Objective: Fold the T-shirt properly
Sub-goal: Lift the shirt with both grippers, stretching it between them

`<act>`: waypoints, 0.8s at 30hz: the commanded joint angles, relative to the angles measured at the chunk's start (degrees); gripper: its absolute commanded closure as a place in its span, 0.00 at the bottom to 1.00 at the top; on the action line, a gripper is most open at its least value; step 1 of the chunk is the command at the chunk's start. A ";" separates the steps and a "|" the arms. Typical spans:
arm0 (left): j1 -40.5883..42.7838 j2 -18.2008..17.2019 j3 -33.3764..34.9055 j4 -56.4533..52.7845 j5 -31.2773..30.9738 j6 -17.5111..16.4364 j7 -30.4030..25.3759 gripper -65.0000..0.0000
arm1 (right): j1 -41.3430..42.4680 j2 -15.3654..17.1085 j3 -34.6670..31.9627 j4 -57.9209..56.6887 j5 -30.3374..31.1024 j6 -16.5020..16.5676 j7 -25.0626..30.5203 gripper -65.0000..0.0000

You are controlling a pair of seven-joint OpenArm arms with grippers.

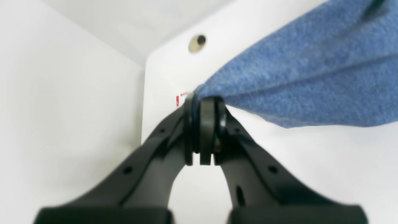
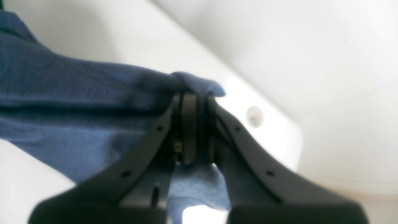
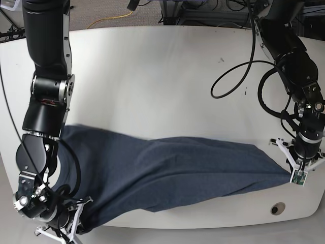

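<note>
t-shirt: you have the t-shirt (image 3: pixel 172 173) pulled out long between your two grippers, a dark blue band running across the near part of the white table (image 3: pixel 152 81). most of it hangs above the tabletop with soft creases; no lettering shows on the side you see.
left gripper: your left gripper (image 1: pixel 203 130) sits on the base view's right, near the front edge of the table. its fingers are pinched together on a corner of the shirt, with the blue cloth fanning out to the right and upward from the tips in the left wrist view.
right gripper: your right gripper (image 2: pixel 194 130) is on the base view's left, low at the table's near corner. its fingers are clamped on a fold of the shirt, and a small tuft of cloth sticks up past the tips in the right wrist view.
tension: the cloth narrows to a point at the left gripper and bunches at the right one.
table hole: a round hole (image 3: pixel 277 208) in the tabletop lies just in front of the left gripper's end of the shirt.
cable: a black cable (image 3: pixel 238 76) loops over the table beside your left arm.
</note>
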 commanded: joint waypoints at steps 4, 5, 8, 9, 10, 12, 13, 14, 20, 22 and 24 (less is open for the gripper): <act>-10.97 0.08 -0.11 0.98 1.43 0.53 3.12 1.00 | 11.40 1.09 -3.67 -2.49 0.31 -0.21 1.46 1.00; -12.56 0.08 -0.11 0.98 1.43 0.53 3.47 1.00 | 12.54 1.09 -4.37 -2.49 0.31 -0.21 1.46 1.00; -16.60 0.00 -0.11 0.89 1.43 0.53 4.61 1.00 | 16.23 1.09 -5.95 -2.49 0.31 -0.21 1.46 1.00; -18.18 -0.18 -0.11 0.89 1.43 0.53 5.32 1.00 | 17.55 1.09 -6.39 -2.49 0.31 -0.21 1.37 1.00; -19.68 -0.27 -0.11 0.81 1.43 0.53 6.19 1.00 | 18.61 1.09 -6.65 -2.49 0.31 -0.21 1.37 1.00; -22.32 -0.36 -0.11 0.81 1.43 0.53 7.43 1.00 | 20.19 1.18 -6.83 -2.49 0.31 -0.21 1.37 1.00; -23.55 -0.80 -0.11 0.81 1.43 0.53 8.13 1.00 | 20.98 1.71 -6.92 -2.49 0.31 -0.21 1.37 1.00; -24.60 -1.50 -0.11 0.81 1.43 0.53 8.92 1.00 | 21.68 2.24 -6.92 -2.49 0.66 -0.21 0.93 1.00; -25.22 -1.94 -0.11 0.81 1.26 0.27 10.06 1.00 | 20.45 3.56 -6.48 2.60 0.75 -0.21 -3.73 1.00; -23.72 -1.94 -0.20 0.89 1.17 0.18 10.06 1.00 | 16.59 4.70 -5.07 7.26 0.84 -0.21 -5.13 1.00; -21.52 -1.94 -0.20 1.07 1.08 0.18 10.06 1.00 | 13.33 5.05 -3.67 11.04 0.84 -0.21 -6.28 1.00</act>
